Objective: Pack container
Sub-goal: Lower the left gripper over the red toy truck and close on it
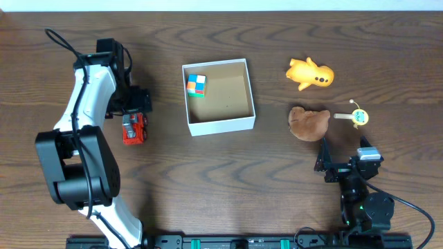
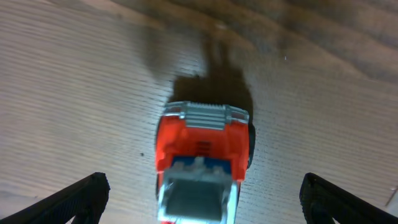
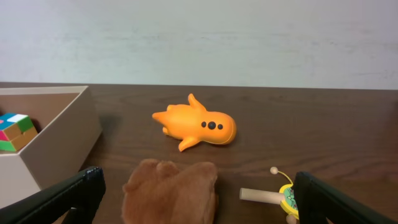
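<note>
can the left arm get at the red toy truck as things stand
Probably yes. The left gripper is open right over the red toy truck, which lies between its two fingers in the wrist view; nothing rests on or against the truck.

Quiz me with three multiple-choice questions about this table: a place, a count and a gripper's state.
1. Where is the multicoloured puzzle cube? A) inside the square white cardboard box, in a corner B) beside the box C) in a gripper
2. How many toys lie outside the box? A) two B) four C) six
3. The left gripper over the red toy truck is: A) shut on it B) open, fingers either side C) out of view
Answers: A, the cube sits in the box's corner; B, truck, orange plastic figure, brown plush, yellow wooden-handled toy; B, both fingers stand clear of the truck.
</note>
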